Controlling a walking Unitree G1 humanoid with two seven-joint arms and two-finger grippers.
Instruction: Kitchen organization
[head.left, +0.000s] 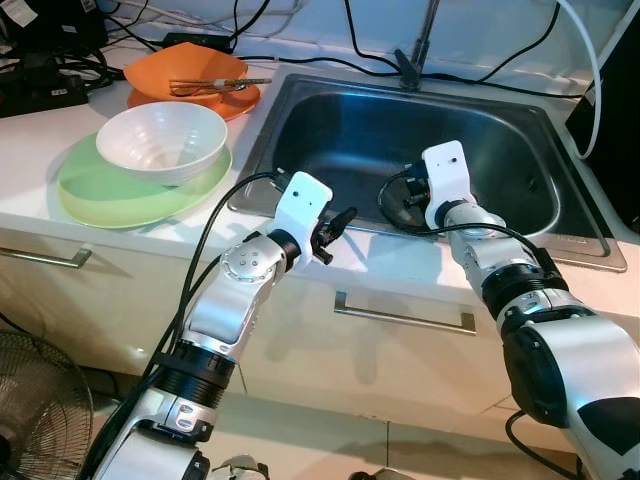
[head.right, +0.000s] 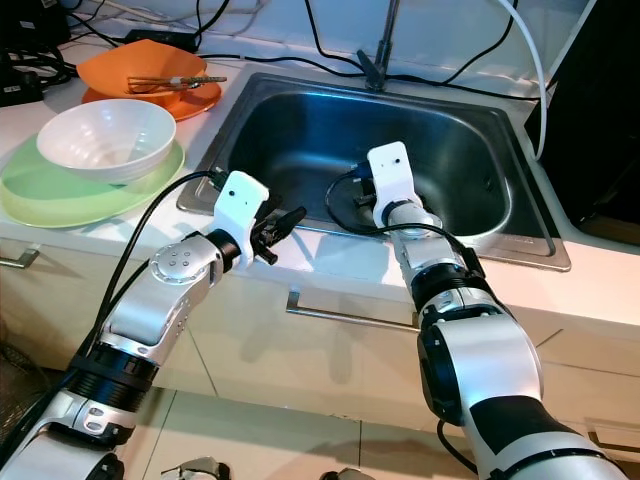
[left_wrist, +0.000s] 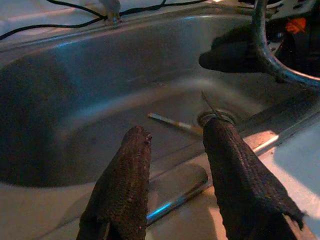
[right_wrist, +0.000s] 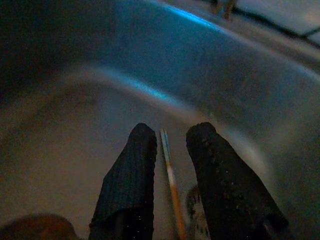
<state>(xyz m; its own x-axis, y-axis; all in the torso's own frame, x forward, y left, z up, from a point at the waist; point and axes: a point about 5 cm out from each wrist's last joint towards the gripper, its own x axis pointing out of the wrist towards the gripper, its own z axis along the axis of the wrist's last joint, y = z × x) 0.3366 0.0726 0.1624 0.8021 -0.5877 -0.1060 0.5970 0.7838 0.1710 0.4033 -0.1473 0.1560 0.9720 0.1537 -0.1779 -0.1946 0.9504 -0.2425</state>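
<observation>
A steel sink is set into the white counter. On its bottom, beside the drain, lies a thin stick-like utensil. My right gripper reaches down into the basin and is open, one finger on each side of the utensil, a little above it. My left gripper hovers over the sink's front rim, open and holding nothing. In the left wrist view the utensil lies beyond its fingers.
Left of the sink a white bowl sits on a green plate. Behind them, orange dishes hold utensils. A faucet and black cables line the back. A drawer handle is below; a fan stands on the floor.
</observation>
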